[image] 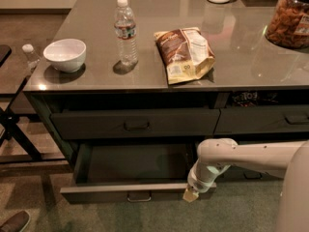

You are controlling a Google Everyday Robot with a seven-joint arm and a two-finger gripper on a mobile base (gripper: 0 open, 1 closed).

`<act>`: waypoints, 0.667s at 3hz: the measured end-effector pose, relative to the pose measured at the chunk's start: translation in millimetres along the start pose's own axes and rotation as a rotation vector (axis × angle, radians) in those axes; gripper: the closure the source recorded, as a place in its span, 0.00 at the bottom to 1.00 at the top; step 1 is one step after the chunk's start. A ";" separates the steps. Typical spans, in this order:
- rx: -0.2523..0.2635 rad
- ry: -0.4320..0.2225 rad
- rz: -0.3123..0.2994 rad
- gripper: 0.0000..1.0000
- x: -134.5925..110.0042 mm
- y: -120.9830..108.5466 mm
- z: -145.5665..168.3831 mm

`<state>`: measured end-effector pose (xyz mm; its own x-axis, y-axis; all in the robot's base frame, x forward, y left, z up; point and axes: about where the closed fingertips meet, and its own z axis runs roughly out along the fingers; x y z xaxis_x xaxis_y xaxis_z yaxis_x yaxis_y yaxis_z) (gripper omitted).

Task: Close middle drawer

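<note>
The middle drawer [130, 166] stands pulled out below the counter. It is a wide dark grey-green box with a low flat front panel [96, 193] and a small metal loop handle [139, 196]. Its inside looks empty. My gripper [189, 195] is at the end of the white arm [241, 156], which comes in from the right. The gripper is low, at the right end of the drawer's front panel, touching it or just in front of it. Above it a taller-fronted drawer [135, 123] is closed.
On the counter top [231, 62] stand a white bowl [65, 54], a water bottle [126, 30], a snack bag [186, 53] and a jar of snacks [290, 18]. A closed right-hand drawer [263, 120] is beside the arm. A dark folding stand [14, 129] is at the left. A shoe [14, 222] is at the bottom left.
</note>
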<state>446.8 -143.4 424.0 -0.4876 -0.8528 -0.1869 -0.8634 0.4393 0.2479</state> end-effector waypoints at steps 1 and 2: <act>0.000 0.000 0.000 1.00 0.5 0.9 0.1; 0.014 -0.026 0.019 1.00 -4.4 -2.3 2.1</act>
<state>450.6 -140.1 422.2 -0.5070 -0.8367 -0.2072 -0.8556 0.4593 0.2388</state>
